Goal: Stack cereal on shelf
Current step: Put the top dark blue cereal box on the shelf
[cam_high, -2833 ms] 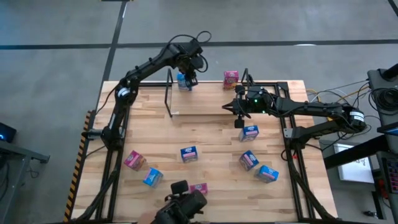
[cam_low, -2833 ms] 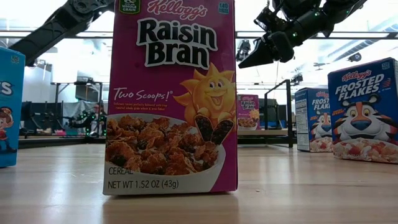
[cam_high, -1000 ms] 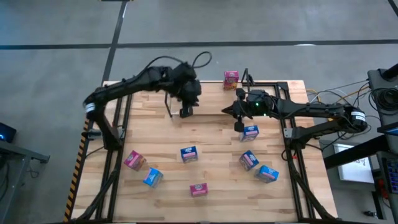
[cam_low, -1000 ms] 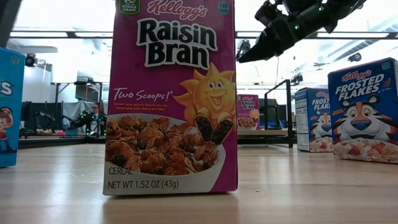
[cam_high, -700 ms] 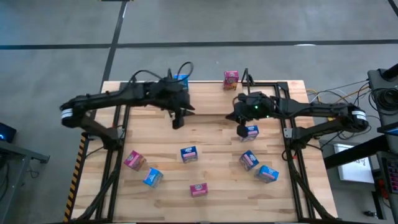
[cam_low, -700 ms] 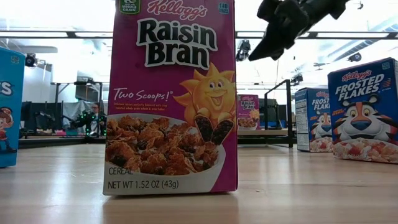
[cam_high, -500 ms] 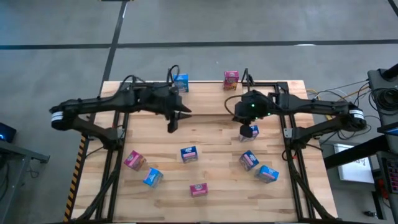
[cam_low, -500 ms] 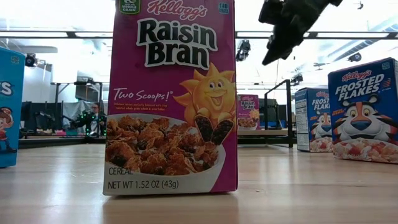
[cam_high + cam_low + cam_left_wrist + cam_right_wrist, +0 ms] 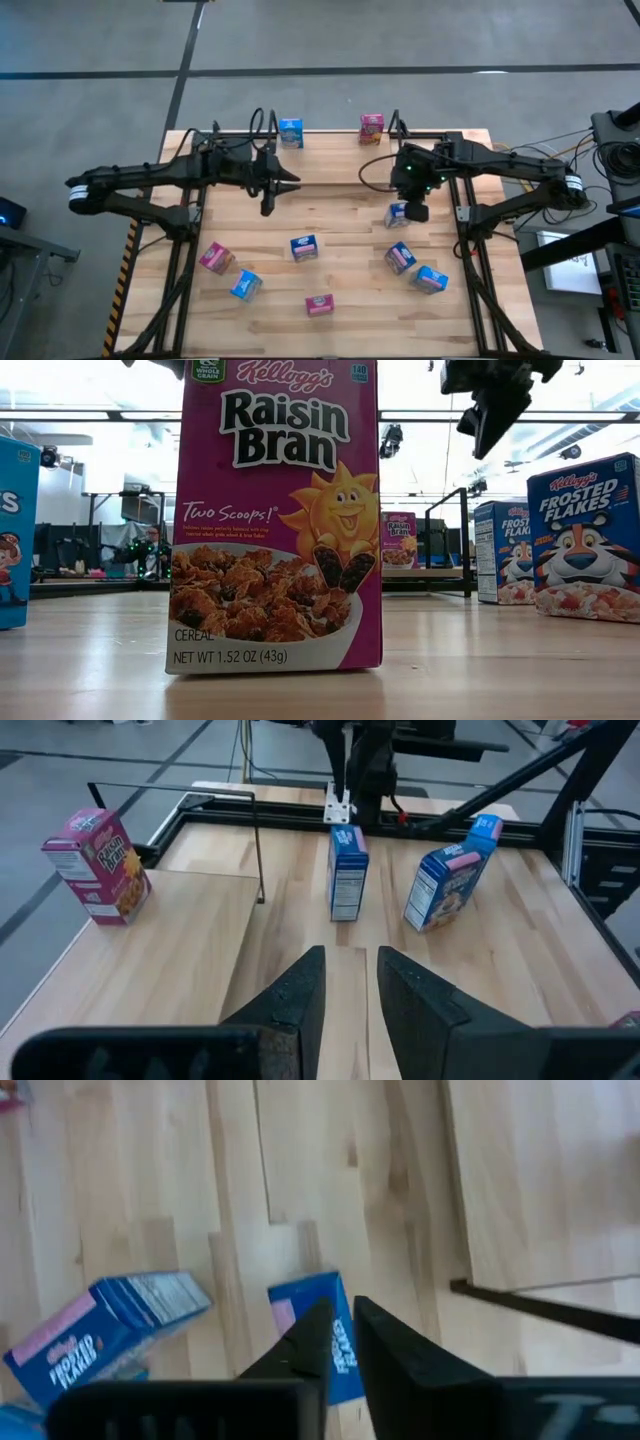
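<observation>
since the frame a second back, your left arm has swung off the shelf [image 9: 330, 180] toward its own side, and your right gripper [image 9: 413, 212] has turned to point down over a blue cereal box [image 9: 397, 213].

item, cereal: two boxes stand on the shelf, one blue [image 9: 291, 131], one pink [image 9: 371, 126]. seven more lie scattered on the near half: a blue one mid-table [image 9: 303, 247], a pink [image 9: 214, 257] and blue [image 9: 245, 285] pair at the near left, a pink one [image 9: 319, 304] at the near edge, two more [image 9: 400, 257] [image 9: 431, 279] at the near right.

item, right gripper: above that blue box, fingers [image 9: 310, 1345] a narrow slit apart, nothing held; you cannot tell if they touch it.

item, left gripper [image 9: 266, 207]: over bare wooden table [image 9: 340, 225], left of the shelf, fingers [image 9: 300, 990] slightly parted, empty.

item, shelf: thin black posts at the far middle, a blue box and a pink box on it.
</observation>
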Tool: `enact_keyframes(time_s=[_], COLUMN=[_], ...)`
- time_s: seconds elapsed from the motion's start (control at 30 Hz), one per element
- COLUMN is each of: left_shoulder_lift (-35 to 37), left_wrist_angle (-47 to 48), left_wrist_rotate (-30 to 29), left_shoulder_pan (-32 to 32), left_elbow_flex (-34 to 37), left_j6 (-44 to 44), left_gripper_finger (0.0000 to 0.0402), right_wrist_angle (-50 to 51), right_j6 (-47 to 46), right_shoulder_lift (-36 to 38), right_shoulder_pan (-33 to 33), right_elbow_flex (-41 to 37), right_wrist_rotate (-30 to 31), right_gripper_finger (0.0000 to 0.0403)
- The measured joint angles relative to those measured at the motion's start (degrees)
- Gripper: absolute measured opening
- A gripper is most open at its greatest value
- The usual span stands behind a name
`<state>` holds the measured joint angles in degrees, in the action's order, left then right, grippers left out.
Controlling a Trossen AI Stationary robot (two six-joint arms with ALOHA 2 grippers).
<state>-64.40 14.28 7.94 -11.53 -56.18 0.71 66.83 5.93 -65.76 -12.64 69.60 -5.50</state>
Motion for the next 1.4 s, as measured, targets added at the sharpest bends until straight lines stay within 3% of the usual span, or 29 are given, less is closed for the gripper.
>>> enact_keyframes(time_s=[0.4, 0.6, 1.23, 1.4], left_shoulder_lift=[0.0, 0.0, -0.1, -0.1], left_wrist_angle=[-0.2, -0.2, -0.2, -0.1], left_wrist_rotate=[0.0, 0.0, -0.1, -0.1], left_shoulder_pan=[0.0, 0.0, 0.0, 0.0], left_elbow_flex=[0.0, 0.0, 0.0, 0.0], left_j6=[0.7, 1.5, 1.8, 1.9], left_gripper_finger=[0.0077, 0.0077, 0.0077, 0.0077], right_wrist_angle=[0.2, 0.2, -2.7, -2.6], right_j6=[1.3, 0.6, 0.7, 0.7], right_shoulder_lift=[0.0, 0.0, -4.6, -5.5], right_shoulder_pan=[0.0, 0.7, 5.1, 5.1], right_elbow_flex=[-6.1, -9.6, -11.5, -11.4], right_wrist_rotate=[1.1, 1.0, 5.6, 5.6], right_gripper_finger=[0.0233, 0.0291, 0.0294, 0.0277])
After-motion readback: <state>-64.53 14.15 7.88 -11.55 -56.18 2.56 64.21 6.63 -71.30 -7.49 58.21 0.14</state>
